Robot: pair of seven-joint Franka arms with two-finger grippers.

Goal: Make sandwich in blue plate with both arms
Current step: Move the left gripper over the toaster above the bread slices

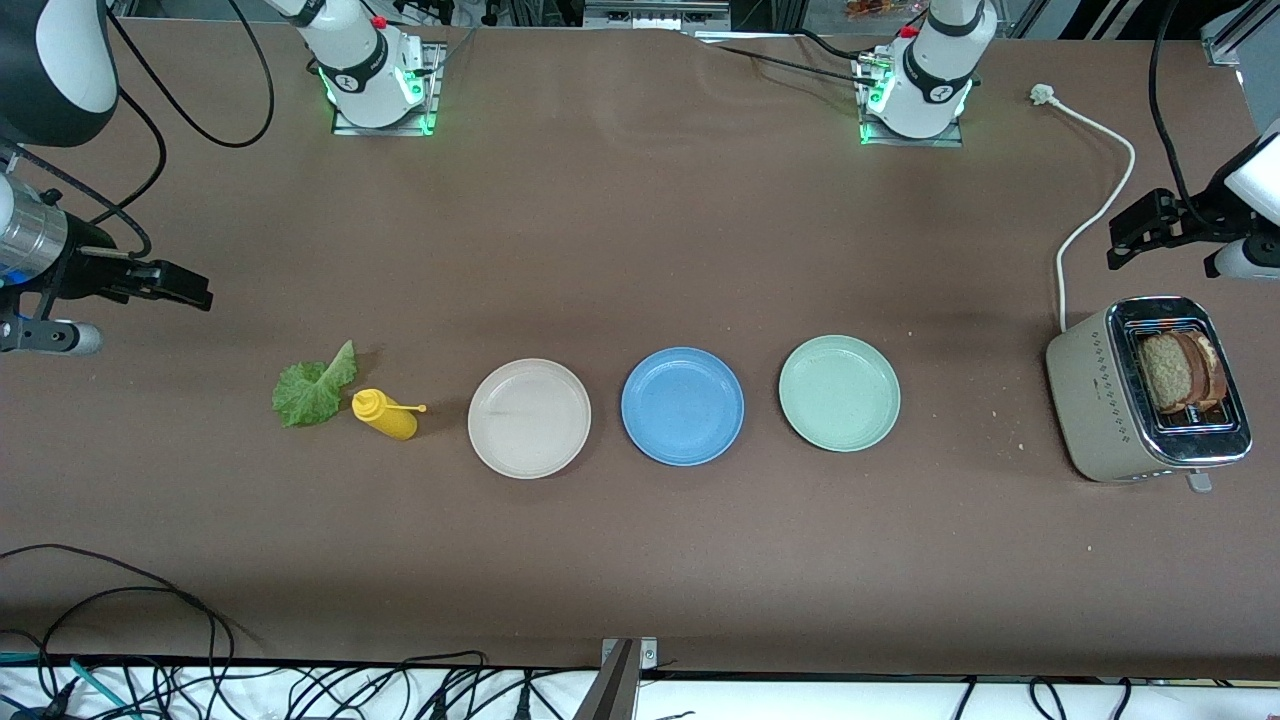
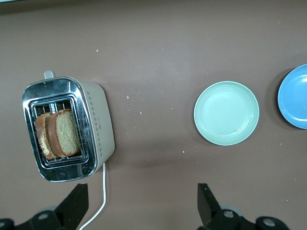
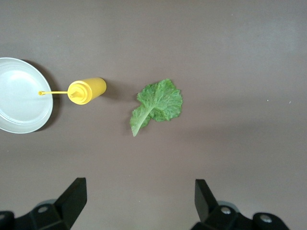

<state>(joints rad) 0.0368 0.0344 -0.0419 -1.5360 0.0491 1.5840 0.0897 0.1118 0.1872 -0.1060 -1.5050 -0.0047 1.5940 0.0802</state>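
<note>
Nothing had yet been assembled: the blue plate lay bare at the centre of the table, flanked by one beige plate at its 9 o'clock and one mint-green plate at its 3 o'clock. Two bread slices stood upright in the single toaster at the left arm's end. One lettuce leaf and one yellow mustard bottle lay at the right arm's end.

The left gripper hung at the toaster's 12 o'clock, fingers spread wide and empty. The right gripper hung at the leaf's 10 o'clock, likewise spread and empty.

Recommendation: the left arm should descend squarely over the slot, pinch one slice across its flat faces and lift straight up, so the neighbouring slice and the toaster are not dragged.
</note>
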